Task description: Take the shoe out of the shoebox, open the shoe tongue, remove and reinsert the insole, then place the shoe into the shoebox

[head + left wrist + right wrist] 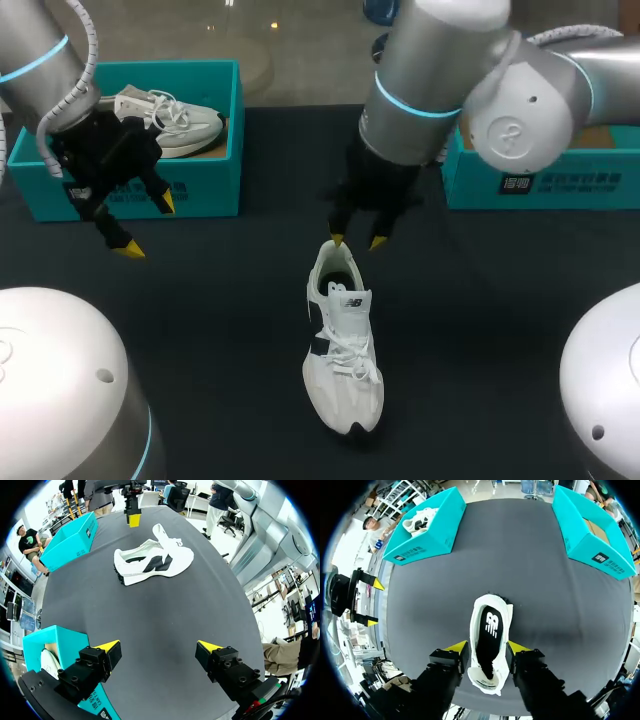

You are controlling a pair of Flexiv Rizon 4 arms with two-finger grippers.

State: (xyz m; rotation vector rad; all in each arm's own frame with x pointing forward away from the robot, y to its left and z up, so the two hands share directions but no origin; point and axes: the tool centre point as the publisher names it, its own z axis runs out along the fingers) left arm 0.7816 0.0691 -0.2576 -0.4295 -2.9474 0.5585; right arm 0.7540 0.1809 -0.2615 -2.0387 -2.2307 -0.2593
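Right gripper (pixel 487 647) hangs directly over the shoe (pixel 490 605) with its yellow-tipped fingers spread. One finger stands on each side of the collar, and I cannot tell whether either tip touches the upper. The shoe lies flat on its sole on the dark table (pixel 220 330). Its long axis runs square across the line between the two fingers, with the heel just ahead of the tips and the toe back under the wrist.

The tongue (pixel 349 300) appears pulled up off the throat. That leaves the dark insole (pixel 489 630) showing straight down between the fingers. It is a thin, flat liner with a pale mark on it, and it probably bends easily. The upper is white mesh with soft panels and loose white laces, so it should give under a pinch.

The insole step looks like the one in hand, and this arm is clearly the nearer one for it. Left gripper (pixel 146 227) is also spread and holds nothing. It is well apart from the shoe and just beside a teal shoebox (pixel 190 190) that holds a second shoe (pixel 180 122). Another teal shoebox (pixel 545 185), made of stiff card, stands beyond the right gripper on its outer side.
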